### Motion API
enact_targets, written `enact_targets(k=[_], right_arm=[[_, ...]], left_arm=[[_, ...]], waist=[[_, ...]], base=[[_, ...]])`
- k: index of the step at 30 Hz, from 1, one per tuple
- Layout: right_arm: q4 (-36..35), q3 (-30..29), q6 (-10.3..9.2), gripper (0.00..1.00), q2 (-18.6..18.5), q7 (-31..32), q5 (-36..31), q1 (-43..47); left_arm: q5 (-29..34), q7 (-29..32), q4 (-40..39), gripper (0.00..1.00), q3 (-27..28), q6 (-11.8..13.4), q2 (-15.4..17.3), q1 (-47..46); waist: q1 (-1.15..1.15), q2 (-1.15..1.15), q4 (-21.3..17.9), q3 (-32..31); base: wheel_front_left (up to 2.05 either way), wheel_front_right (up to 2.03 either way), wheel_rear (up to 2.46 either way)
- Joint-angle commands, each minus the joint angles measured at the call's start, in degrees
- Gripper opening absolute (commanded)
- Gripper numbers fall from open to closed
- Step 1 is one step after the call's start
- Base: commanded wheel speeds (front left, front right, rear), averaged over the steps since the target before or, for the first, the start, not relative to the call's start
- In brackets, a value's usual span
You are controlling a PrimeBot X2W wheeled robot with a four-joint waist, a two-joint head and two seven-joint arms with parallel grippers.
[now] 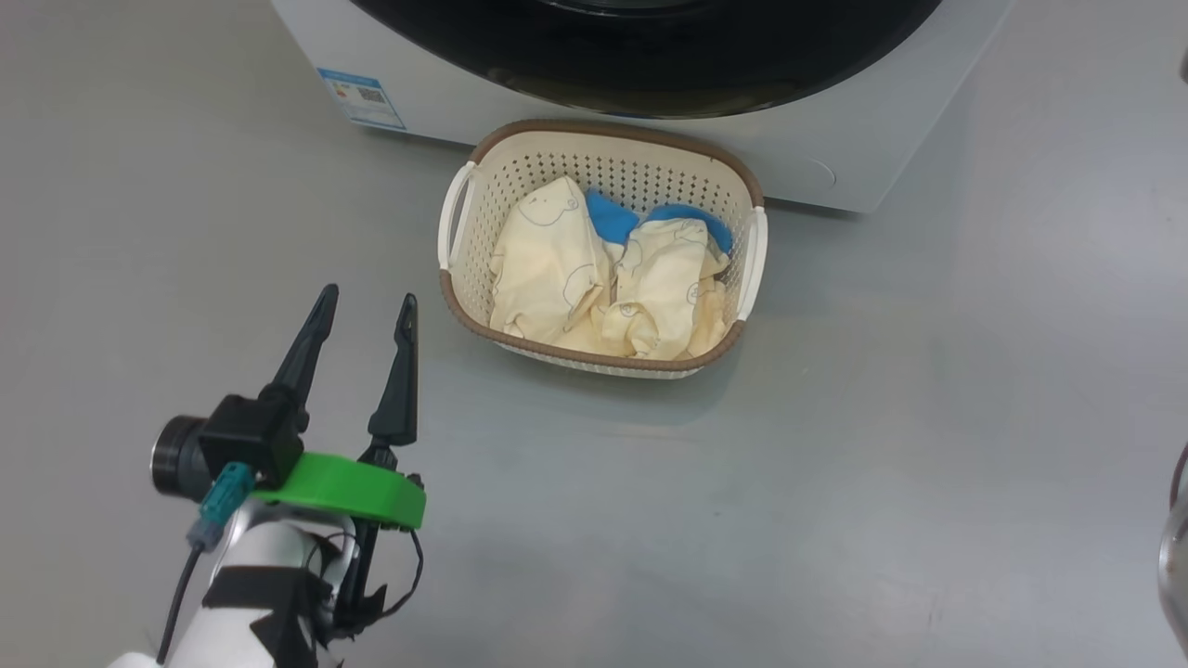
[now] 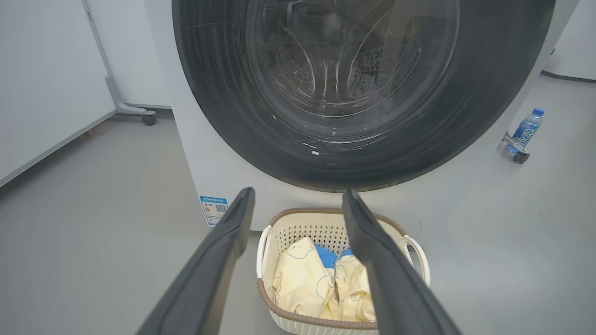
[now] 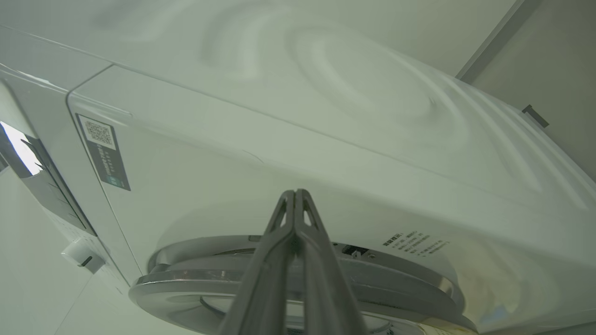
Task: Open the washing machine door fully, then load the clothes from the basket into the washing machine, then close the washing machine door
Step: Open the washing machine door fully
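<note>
**Left hand spread, right hand pressed together**

Just ahead and to the right of the left hand sits the basket, clothes inside. Beyond it stands the washer, door slightly ajar. The right hand's empty fingers point at the door's edge.

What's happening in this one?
The big white front-loading washing machine has its round black-rimmed glass door slightly ajar. The robot's right gripper, fingers pressed together, points at the door's edge. The left gripper hangs open beside the small cream perforated basket, with the cream-yellow, blue-trimmed clothes inside it.
</note>
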Motion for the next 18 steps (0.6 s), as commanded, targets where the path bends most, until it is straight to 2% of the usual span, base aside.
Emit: enact_targets(k=[1, 18], right_arm=[[-2.1, 1.2, -0.15, 0.00, 0.8, 0.9, -0.2, -2.8], [-1.6, 2.0, -0.15, 0.00, 1.9, 6.4, -3.8, -7.0]], left_arm=[[0.7, -0.6, -1.8, 1.00, 2.1, -0.2, 0.7, -1.8], [0.9, -0.6, -1.8, 1.00, 3.2, -1.3, -1.7, -4.5]], waist=[[-0.02, 0.00, 0.6, 0.6], [-0.02, 0.00, 3.4, 4.9]], base=[[0.00, 0.00, 0.00], [0.00, 0.00, 0.00]])
